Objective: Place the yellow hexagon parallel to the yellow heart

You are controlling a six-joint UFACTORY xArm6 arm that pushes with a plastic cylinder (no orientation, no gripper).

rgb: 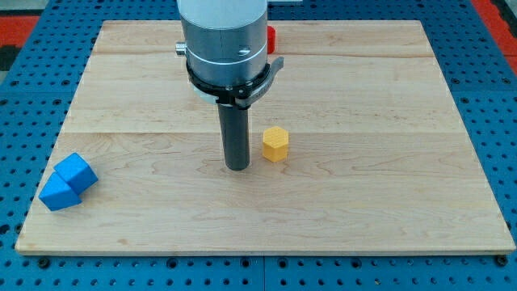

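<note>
- Yellow hexagon [275, 143] is sitting near the middle of the wooden worktop [363, 210], standing upright on a flat face.
- The rod's tip [237, 167] is resting on the worktop just to the view's left of the yellow hexagon, slightly lower in the view; a narrow gap is showing between them, no contact.
- The arm is carrying no jaws, only the straight dark rod hanging under its grey cylindrical body.
- A red block [272, 38] is peeking out behind the arm's body at the view's top; its shape cannot be made out.
- A blue block [68, 182], angular in shape, is lying at the view's lower left, near the worktop's edge, well apart from the hexagon.
- No yellow heart is showing anywhere in view.
</note>
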